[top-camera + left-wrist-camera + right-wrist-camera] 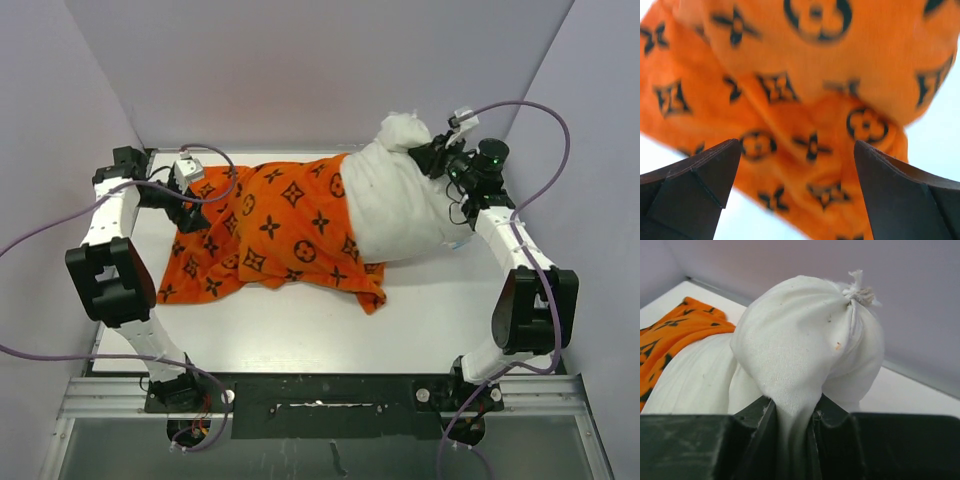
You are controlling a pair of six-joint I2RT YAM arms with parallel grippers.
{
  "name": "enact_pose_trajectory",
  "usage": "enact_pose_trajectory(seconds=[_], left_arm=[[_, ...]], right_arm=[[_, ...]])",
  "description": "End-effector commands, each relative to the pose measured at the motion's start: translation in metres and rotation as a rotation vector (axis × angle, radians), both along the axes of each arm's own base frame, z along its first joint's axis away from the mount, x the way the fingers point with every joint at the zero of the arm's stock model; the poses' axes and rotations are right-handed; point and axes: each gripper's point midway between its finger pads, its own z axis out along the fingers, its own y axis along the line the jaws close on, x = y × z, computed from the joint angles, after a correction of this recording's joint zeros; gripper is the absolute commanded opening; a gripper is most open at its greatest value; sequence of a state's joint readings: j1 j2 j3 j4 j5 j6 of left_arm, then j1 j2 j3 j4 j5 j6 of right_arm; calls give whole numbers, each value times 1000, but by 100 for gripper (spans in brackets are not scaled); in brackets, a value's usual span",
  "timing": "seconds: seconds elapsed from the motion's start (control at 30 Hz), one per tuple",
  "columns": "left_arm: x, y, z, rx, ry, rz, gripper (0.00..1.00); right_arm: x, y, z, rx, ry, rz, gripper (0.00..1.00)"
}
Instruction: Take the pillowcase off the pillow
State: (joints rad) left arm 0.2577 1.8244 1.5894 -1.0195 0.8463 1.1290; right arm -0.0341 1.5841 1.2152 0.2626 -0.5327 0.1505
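Observation:
The orange pillowcase [270, 225] with black motifs lies across the middle of the table and still covers the left part of the off-white pillow [395, 205]. The pillow's right half sticks out bare. My right gripper [425, 155] is shut on a pinched fold at the pillow's far right corner; in the right wrist view the white fabric [800, 350] bunches up from between the jaws [792, 415]. My left gripper [192, 205] is at the pillowcase's left edge, open. In the left wrist view the orange cloth [805, 100] fills the space past the gripper [797, 150], not gripped.
The white table [300, 330] is walled by grey panels at the back and sides. Purple cables [540, 130] loop from both arms. The black mounting rail [320, 405] runs along the near edge.

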Motion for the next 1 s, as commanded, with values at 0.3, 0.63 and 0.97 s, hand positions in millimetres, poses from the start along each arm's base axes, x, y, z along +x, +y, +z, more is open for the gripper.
enact_pose_trajectory(seconds=[0.3, 0.63, 0.97], left_arm=[[92, 27, -36, -12, -9, 22, 98], [147, 59, -97, 106, 53, 174, 98], [124, 40, -137, 129, 220, 179, 98]], right_arm=[[-49, 87, 78, 7, -316, 677, 0], [-54, 100, 56, -81, -235, 777, 0], [-76, 115, 36, -35, -162, 877, 0]])
